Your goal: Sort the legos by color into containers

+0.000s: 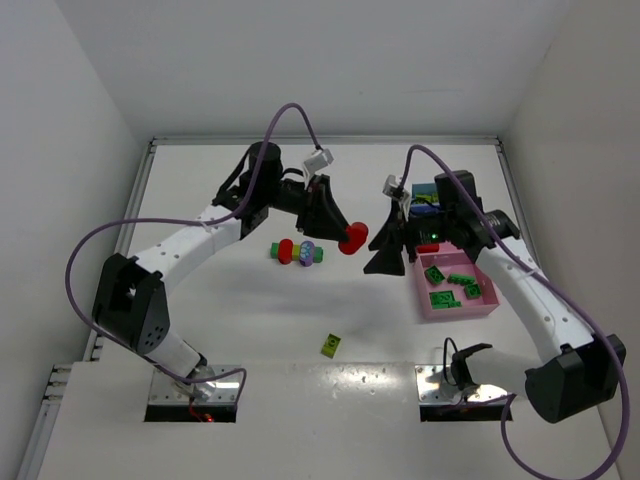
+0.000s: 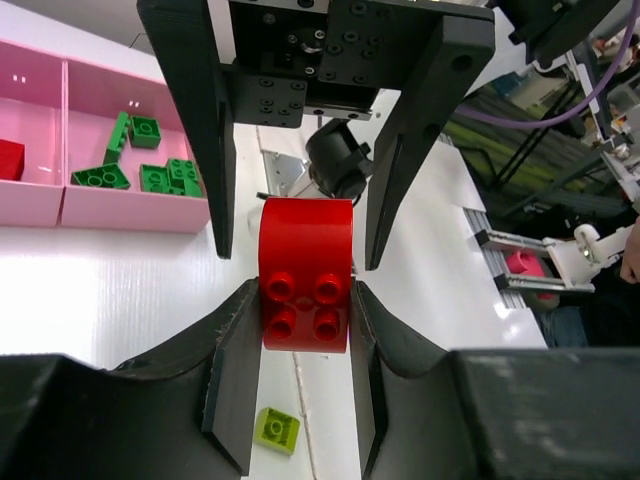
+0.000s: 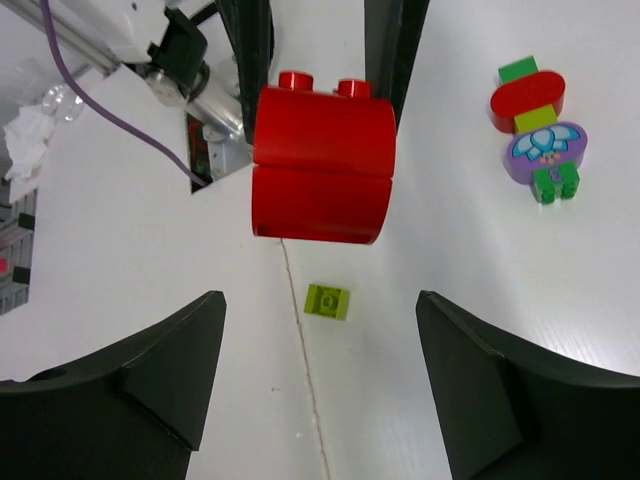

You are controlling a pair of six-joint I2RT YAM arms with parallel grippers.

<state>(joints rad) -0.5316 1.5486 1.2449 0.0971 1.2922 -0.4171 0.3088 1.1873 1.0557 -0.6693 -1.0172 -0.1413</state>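
My left gripper [image 1: 350,240] is shut on a large red brick [image 2: 305,270] and holds it above the table, studs towards its wrist camera. My right gripper [image 1: 380,248] faces it, open wide and empty. Its fingers [image 2: 215,150] are still short of the red brick [image 3: 322,165]. A yellow-green brick [image 1: 331,346] lies on the table below them [image 3: 328,301]. A joined stack of red, green and purple bricks [image 1: 297,251] lies left of centre. A pink tray [image 1: 458,312] at the right holds several green bricks [image 1: 447,285].
A second pink tray compartment [image 2: 28,205] holds a red brick [image 2: 10,158]. A blue tray [image 1: 424,190] stands behind the right gripper, mostly hidden. The two arm bases sit at the near edge. White walls close the table at the back and sides.
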